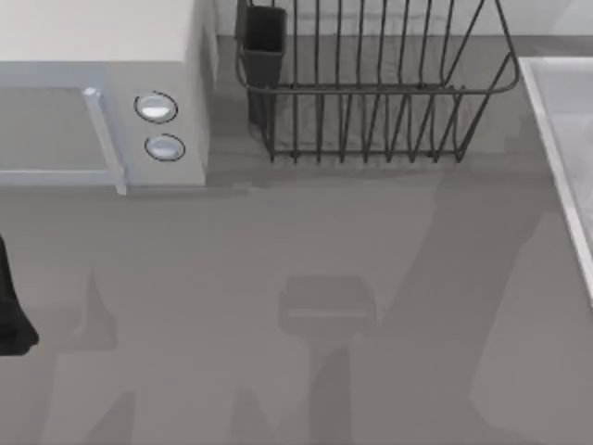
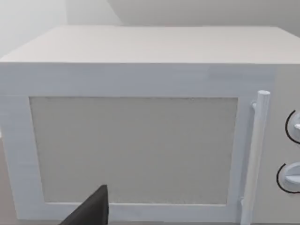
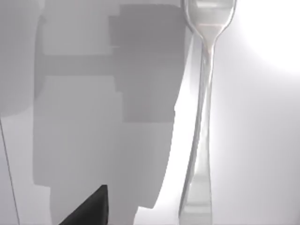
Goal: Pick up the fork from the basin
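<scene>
The fork (image 3: 202,117) is a slim, shiny silver utensil lying flat on the pale floor of the basin (image 3: 262,140), tines away from the camera. My right gripper (image 3: 89,212) shows as a black tip at the edge of the right wrist view, above the basin floor and apart from the fork's handle. In the top view the basin's light raised rim (image 1: 559,158) runs along the table's right edge. My left gripper (image 2: 89,213) is parked at the far left, facing the microwave door.
A white microwave (image 1: 102,102) with two round knobs stands at the back left. A dark wire dish rack (image 1: 371,83) with a dark cup holder stands at the back middle. Arm shadows lie across the grey tabletop (image 1: 306,278).
</scene>
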